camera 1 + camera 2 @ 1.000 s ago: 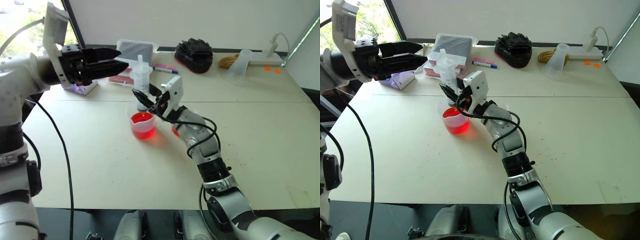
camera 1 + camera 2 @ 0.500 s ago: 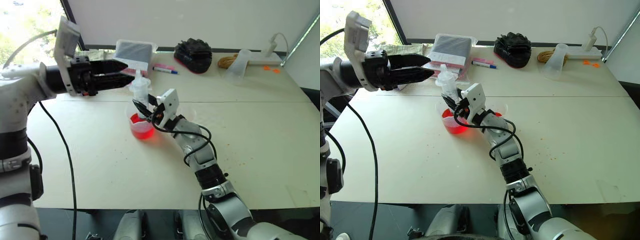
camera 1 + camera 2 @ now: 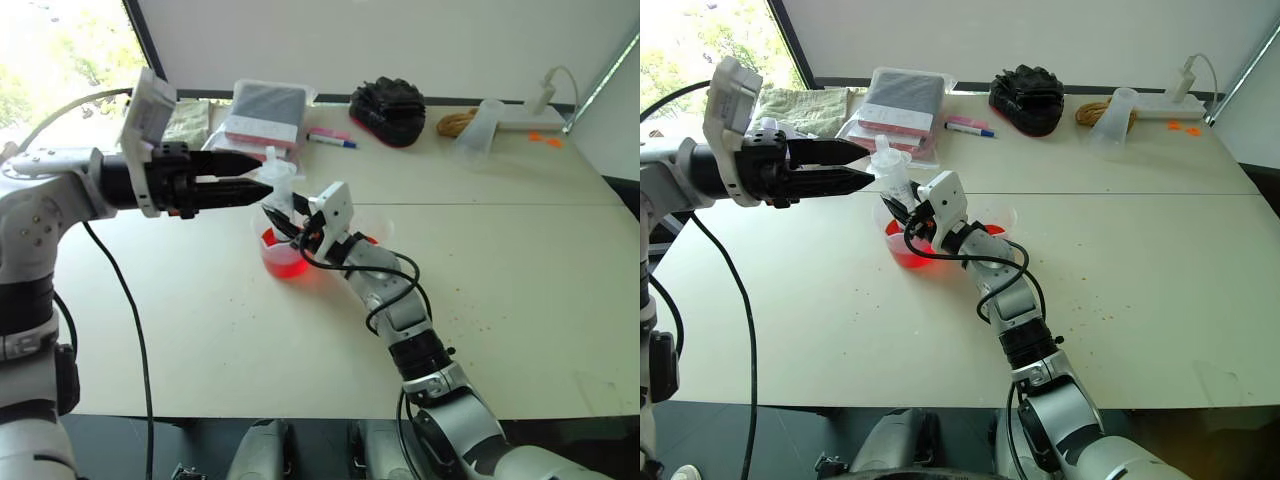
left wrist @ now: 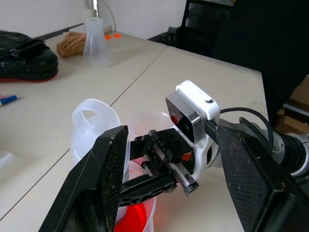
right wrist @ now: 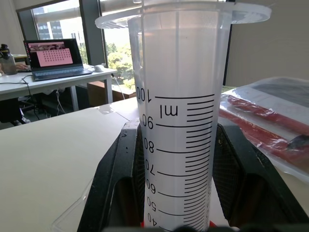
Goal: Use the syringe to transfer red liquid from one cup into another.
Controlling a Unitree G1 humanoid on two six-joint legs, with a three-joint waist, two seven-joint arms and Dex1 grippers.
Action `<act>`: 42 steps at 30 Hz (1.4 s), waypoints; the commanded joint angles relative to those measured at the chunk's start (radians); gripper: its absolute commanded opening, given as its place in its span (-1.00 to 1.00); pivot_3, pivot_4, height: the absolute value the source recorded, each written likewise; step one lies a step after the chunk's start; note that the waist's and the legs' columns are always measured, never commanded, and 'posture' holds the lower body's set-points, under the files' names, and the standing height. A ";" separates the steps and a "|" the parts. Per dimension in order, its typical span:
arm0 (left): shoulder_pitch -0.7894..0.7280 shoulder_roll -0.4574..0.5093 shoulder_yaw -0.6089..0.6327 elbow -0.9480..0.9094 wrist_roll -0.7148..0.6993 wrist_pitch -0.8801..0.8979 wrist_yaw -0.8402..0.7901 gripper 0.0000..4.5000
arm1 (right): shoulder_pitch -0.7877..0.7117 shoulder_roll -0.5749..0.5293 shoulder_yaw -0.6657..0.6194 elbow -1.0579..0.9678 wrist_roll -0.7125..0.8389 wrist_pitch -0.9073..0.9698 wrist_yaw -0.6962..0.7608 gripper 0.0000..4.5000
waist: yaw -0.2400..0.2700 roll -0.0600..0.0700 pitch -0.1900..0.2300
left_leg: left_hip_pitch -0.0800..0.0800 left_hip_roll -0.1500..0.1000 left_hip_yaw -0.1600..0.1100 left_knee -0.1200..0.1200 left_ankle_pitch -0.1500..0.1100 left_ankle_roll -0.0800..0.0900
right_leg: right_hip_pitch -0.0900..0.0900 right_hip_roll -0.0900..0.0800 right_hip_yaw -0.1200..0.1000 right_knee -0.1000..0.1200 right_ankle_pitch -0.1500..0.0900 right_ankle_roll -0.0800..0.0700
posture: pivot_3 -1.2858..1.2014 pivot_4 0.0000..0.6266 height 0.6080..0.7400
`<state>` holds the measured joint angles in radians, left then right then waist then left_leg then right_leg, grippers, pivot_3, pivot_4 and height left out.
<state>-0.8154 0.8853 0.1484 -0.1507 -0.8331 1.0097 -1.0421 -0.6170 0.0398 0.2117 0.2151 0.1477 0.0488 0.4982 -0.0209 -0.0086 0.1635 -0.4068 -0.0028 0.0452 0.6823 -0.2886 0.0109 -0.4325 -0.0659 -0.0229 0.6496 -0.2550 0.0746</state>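
I count two clear cups holding red liquid (image 3: 285, 262), one syringe (image 3: 893, 176) and a frosted cup (image 3: 1108, 124) lying far back. The larger cup (image 3: 262, 222) sits mid-table, the smaller cup (image 3: 1004, 216) just beside it behind the right arm. The syringe is a wide clear graduated barrel, standing upright over the larger cup, with the right gripper (image 3: 906, 217) clamped round its lower part. The left gripper (image 3: 862, 165) hovers beside the plunger top, fingers apart. The near table (image 3: 840, 330) lies bare, edges well away.
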 commanded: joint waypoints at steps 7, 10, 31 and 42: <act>-0.006 0.027 0.008 0.026 0.034 -0.051 -0.023 0.33 | -0.014 -0.004 0.003 -0.036 -0.007 -0.008 0.014 -0.42 | 0.001 0.000 0.000 | 0.000 0.000 0.000 0.000 0.000 0.000 | 0.000 0.000 0.000 0.000 0.000 0.000 | 0.03 -0.52 1.00; -0.022 0.001 -0.013 0.055 0.054 -0.076 -0.022 0.33 | -0.013 -0.010 0.011 -0.039 -0.013 -0.005 0.022 -0.42 | 0.003 0.000 0.000 | 0.000 0.000 0.000 0.000 0.000 0.000 | 0.000 0.000 0.000 0.000 0.000 0.000 | 0.03 -0.52 1.00; -0.061 -0.173 -0.094 0.142 0.139 -0.140 0.002 0.01 | -0.014 -0.025 0.012 -0.060 -0.016 0.017 0.031 -0.42 | 0.002 0.000 0.000 | 0.000 0.000 0.000 0.000 0.000 0.000 | 0.000 0.001 0.000 0.000 0.000 0.000 | 0.03 -0.52 1.00; -0.027 -0.192 -0.075 0.111 0.124 -0.115 0.018 -0.98 | -0.007 -0.026 0.018 -0.067 -0.018 0.021 0.034 -0.42 | 0.002 0.000 0.000 | 0.000 0.000 0.000 0.000 0.000 0.000 | 0.000 0.000 0.000 0.000 0.000 0.000 | 0.03 -0.52 1.00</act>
<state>-0.8483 0.6974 0.0741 -0.0031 -0.6883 0.8851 -1.0181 -0.6150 0.0054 0.2245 0.2004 0.1314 0.0801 0.5341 -0.0192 -0.0088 0.1634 -0.4068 -0.0027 0.0452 0.6824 -0.2888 0.0112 -0.4324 -0.0655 -0.0230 0.6499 -0.2550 0.0746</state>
